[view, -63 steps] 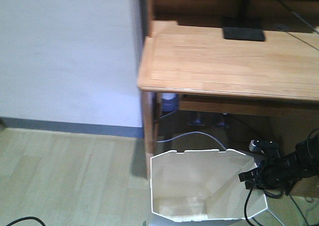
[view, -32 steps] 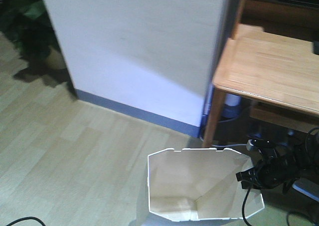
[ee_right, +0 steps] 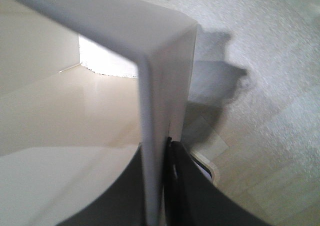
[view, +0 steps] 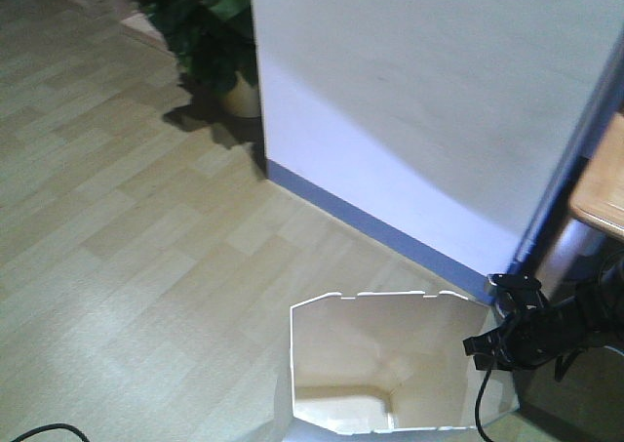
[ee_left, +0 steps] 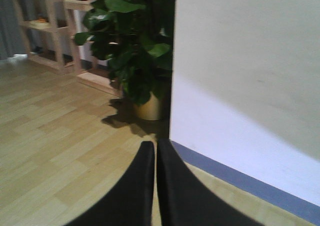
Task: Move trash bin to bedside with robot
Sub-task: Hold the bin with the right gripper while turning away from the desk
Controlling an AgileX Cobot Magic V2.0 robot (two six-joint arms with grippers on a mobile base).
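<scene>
Plastic walls are thin, so the right claw (ee_right: 162, 153) pinches the trash bin (view: 380, 354) by its right rim to carry it along. The bin is held above the floor (view: 146, 218) near the white wall (view: 409, 100). No bed shows. The left claw (ee_left: 155, 153) is pressed together, holding nothing.

Right end effector (ee_right: 159, 156) clamped, left (ee_left: 155, 151) closed.

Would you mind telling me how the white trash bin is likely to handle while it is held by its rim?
The trash bin looks empty, so it is probably light. Its wall looks thin where the right gripper pinches it, so it may flex or swing. Held on one side only, it could tilt.
</scene>
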